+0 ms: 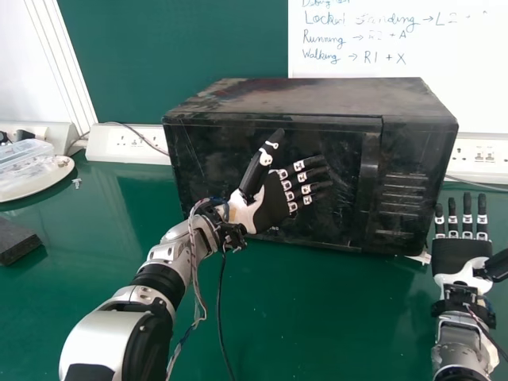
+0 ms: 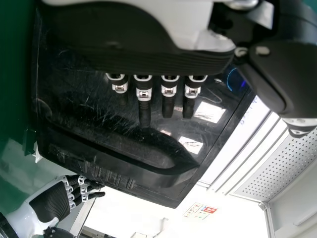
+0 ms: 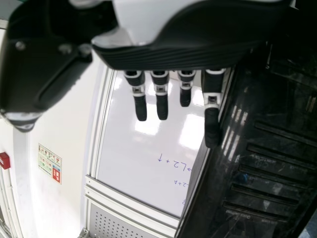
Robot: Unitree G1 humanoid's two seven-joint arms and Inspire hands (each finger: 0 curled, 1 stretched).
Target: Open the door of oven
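Observation:
The black oven (image 1: 309,95) stands on the green table with its door (image 1: 230,159) closed; the upright door handle (image 1: 367,186) is right of the door's middle. In front of the door is my left hand (image 1: 274,202), fingers straight and pointing toward the handle, thumb raised. In the left wrist view the left hand (image 2: 143,94) is over the scratched door (image 2: 94,109), apart from the handle (image 2: 124,158). My right hand (image 1: 462,254) is by the oven's right front corner, fingers straight. The right wrist view shows the right hand (image 3: 161,94) beside the oven's control side (image 3: 267,173).
A white round tray (image 1: 32,186) with a clear plastic box lies at the far left, with a dark block (image 1: 14,242) nearer. Socket strips (image 1: 127,147) run along the wall behind, below a whiteboard (image 1: 468,95). A black cable hangs by the left forearm.

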